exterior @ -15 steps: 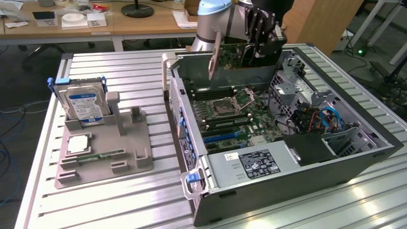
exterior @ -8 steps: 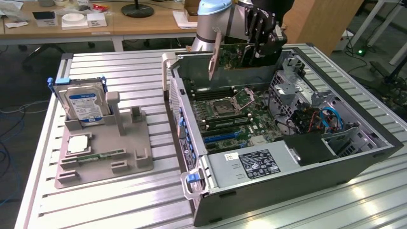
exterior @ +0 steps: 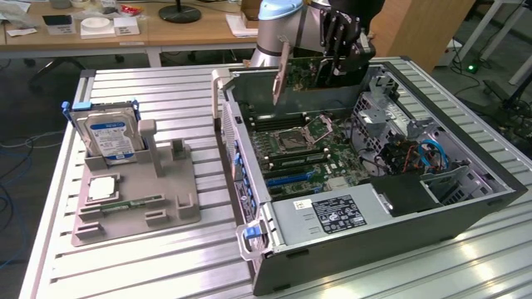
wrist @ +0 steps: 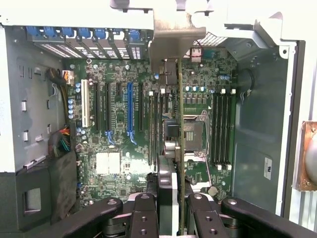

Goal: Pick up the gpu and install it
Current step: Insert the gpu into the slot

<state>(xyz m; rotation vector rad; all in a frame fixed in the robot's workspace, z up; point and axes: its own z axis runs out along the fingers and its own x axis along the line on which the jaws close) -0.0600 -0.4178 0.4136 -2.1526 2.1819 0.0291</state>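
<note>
Gripper (exterior: 341, 65) clamped narrowly on the thin, flat gpu (exterior: 303, 75), edge-down. Its pale metal bracket (exterior: 283, 70) is at 9 o'clock. It hangs over the green motherboard (exterior: 332, 146), 12 o'clock end of the open case (exterior: 374, 249), exterior view.

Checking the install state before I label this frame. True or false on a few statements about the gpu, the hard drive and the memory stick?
1. The gripper grips the gpu over the open computer case. True.
2. The gpu is already seated. False: it is held above the motherboard.
3. The hard drive lies inside the case. False: it stands upright in the grey fixture, at the exterior view's left.
4. A green memory stick lies on that fixture. True.
</note>
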